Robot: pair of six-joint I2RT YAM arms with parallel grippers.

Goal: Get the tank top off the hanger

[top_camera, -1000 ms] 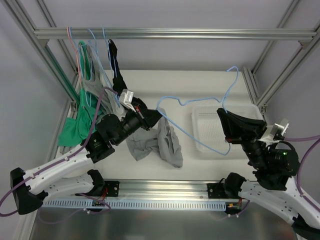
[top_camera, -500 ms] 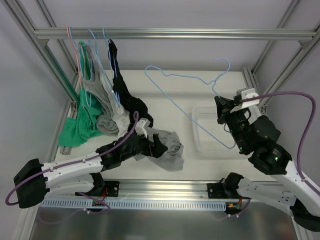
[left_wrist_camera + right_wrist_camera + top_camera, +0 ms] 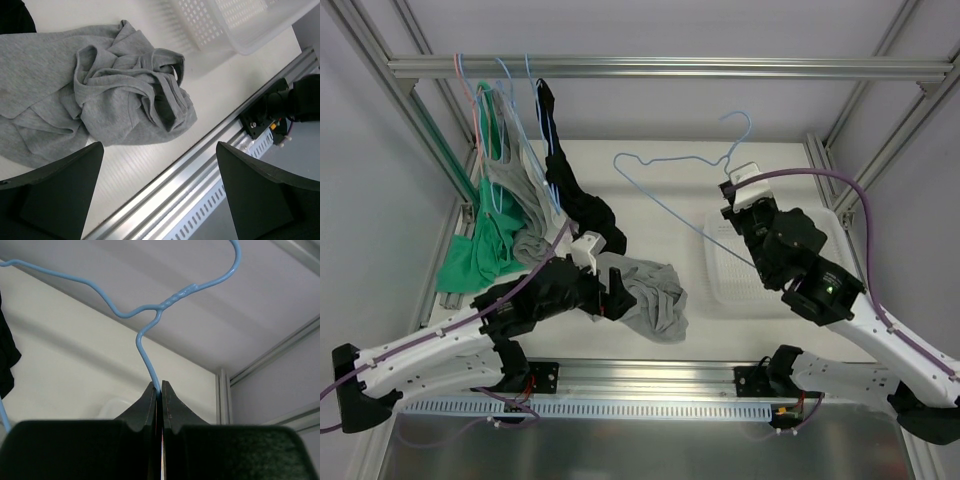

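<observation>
My left jaws: spread wide over the grey tank top [image 3: 125,100] | my right jaws: pinching the blue wire hanger [image 3: 175,295], aloft beside the white basket [image 3: 716,272] | tank top: crumpled on the desk [image 3: 660,215] beside that basket, off the hanger.

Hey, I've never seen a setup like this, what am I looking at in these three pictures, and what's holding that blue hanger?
These are two robot arms bolted to a table. The wide picture is taken from above and behind them; the other two come from small cameras on each wrist, so you see each claw's own fingers. The right claw is shut on a bare blue wire hanger, holding it up. The left claw is open, holding nothing, above a crumpled grey tank top lying on the table. Beside it sits a white basket. At the back left, more clothes hang on hangers.
</observation>
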